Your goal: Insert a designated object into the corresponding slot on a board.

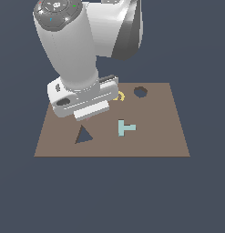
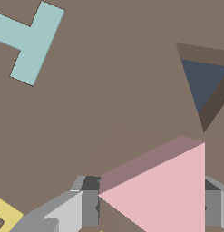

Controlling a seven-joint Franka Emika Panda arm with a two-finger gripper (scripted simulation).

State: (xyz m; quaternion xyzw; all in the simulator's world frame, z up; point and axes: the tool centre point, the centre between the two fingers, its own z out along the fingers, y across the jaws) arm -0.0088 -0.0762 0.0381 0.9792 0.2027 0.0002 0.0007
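1. Dark blue-grey backdrop all round, exterior view: only the board, a flat brown panel, lies under the arm.
2. Same view: gripper hangs low over the board's far part on the exterior view's left; fingers hidden by the wrist body, so jaw state is not readable here, and no pink piece is visible.
3. Same view: the slot, a dark triangular cut-out, sits just beyond the gripper toward the board's near edge, close but not under it. Key relation: slot is a short sideways step from the gripper, not below it.
4. Same view counts: one triangular slot, one round hole, one light-blue T, one yellow piece half hidden behind the wrist.
5. Wrist view: pink triangle sits between the two grey fingers, one at each side; the gripper looks clenched on it, though exact pad contact is partly hidden.
6. Wrist view: triangle appears lifted off the board, judging by its visible side face; no clear long axis, one corner points at one finger.
7. Wrist view: slot lies ahead of the held triangle, apart from it, no overlap; its corners point differently from the piece's, so some twist looks needed as well as a shift.
8. Wrist view counts: one pink triangle, one slot, one T, one yellow fragment at the frame corner.
9. Judgement: carry phase, insertion not yet done.
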